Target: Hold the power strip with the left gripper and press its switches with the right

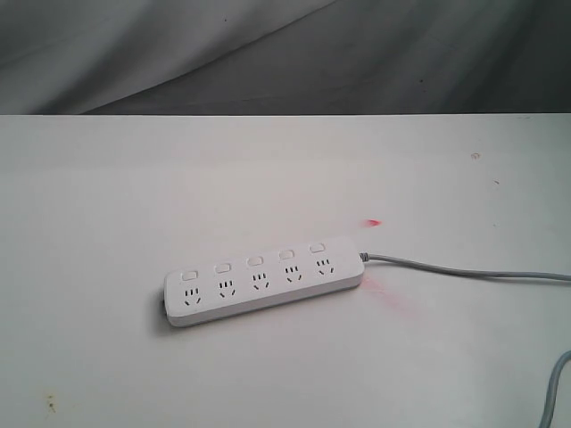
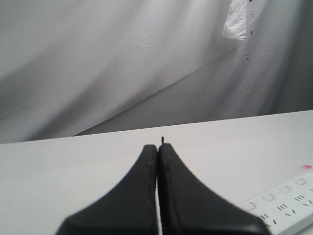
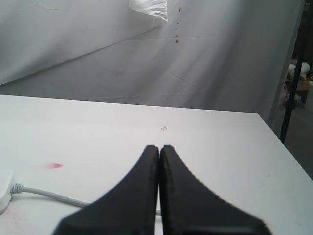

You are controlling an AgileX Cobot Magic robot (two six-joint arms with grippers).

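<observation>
The long white power strip (image 1: pixel 263 283) lies flat on the white table (image 1: pixel 107 205), slightly slanted, with a row of small white switches (image 1: pixel 254 261) above its sockets. Its grey cord (image 1: pixel 464 270) runs off to the right. Neither arm shows in the exterior view. In the left wrist view my left gripper (image 2: pixel 157 147) is shut on nothing, above bare table, with one end of the power strip (image 2: pixel 286 198) off to its side. My right gripper (image 3: pixel 159 147) is also shut and empty; the cord (image 3: pixel 49 195) and one strip end (image 3: pixel 4 188) lie beside it.
Grey cloth backdrop (image 1: pixel 285 53) hangs behind the table's far edge. Red smudges mark the table near the strip's cord end (image 1: pixel 372 222). The table's right edge (image 3: pixel 286 147) shows in the right wrist view, with dark floor and a stand beyond.
</observation>
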